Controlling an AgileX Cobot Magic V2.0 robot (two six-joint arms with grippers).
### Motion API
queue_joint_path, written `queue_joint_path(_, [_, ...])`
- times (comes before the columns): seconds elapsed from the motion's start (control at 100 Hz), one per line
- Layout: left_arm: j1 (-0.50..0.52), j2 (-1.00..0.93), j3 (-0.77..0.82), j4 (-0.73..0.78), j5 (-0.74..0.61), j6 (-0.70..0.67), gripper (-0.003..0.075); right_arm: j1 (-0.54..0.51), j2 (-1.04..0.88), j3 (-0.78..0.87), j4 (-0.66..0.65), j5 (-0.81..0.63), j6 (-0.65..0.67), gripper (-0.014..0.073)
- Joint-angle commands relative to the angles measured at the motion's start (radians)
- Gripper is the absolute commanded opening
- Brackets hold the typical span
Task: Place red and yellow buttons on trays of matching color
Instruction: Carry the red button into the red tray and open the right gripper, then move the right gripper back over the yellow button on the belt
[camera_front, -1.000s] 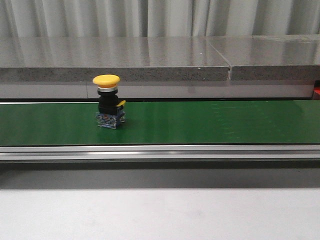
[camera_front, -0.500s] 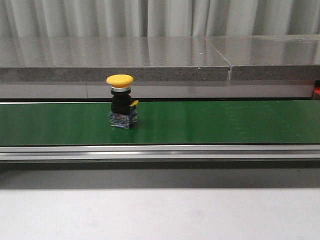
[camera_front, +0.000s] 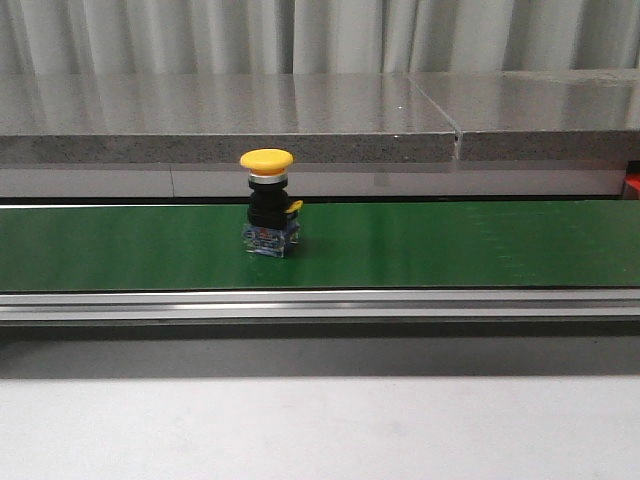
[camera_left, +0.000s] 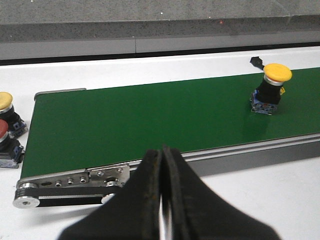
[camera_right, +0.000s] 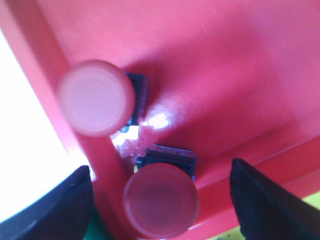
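Observation:
A yellow button (camera_front: 267, 200) stands upright on the green conveyor belt (camera_front: 450, 245); it also shows as the yellow button (camera_left: 270, 87) in the left wrist view. My left gripper (camera_left: 162, 152) is shut on nothing, hovering over the belt's near rail, well away from that button. My right gripper (camera_right: 159, 169) is open above the red tray (camera_right: 225, 75). One red button (camera_right: 161, 200) stands between its spread fingers, with a gap on both sides. A second red button (camera_right: 96, 97) stands by the tray wall. A strip of yellow-green shows beyond the red tray's edge.
A spare yellow button (camera_left: 5, 100) and a spare red button (camera_left: 3, 131) stand on the white table off the belt's end. A grey stone ledge (camera_front: 300, 115) runs behind the belt. A red tray corner (camera_front: 632, 185) peeks in at the far right.
The yellow button has travelled to the right along the belt, staying upright. Neither arm appears in the front view.

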Motion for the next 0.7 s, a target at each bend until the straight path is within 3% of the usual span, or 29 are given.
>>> queue_joint_path(0.0, [-0.007,0.009,-0.025,-0.009,-0.073,-0.011,-0.0021,-0.006,-0.107,-0.028,0.005,-0.037,-0.006,0.0572])
queue_joint_path(0.21, [-0.007,0.009,-0.025,-0.009,-0.073,-0.011,-0.0021,0.039,-0.224,-0.027,0.004,-0.026,-0.015,0.0572])
queue_joint_path(0.69, [-0.007,0.009,-0.025,-0.009,-0.073,-0.011,-0.0021,0.25,-0.442,-0.027,0.004,0.076,-0.051,0.0572])
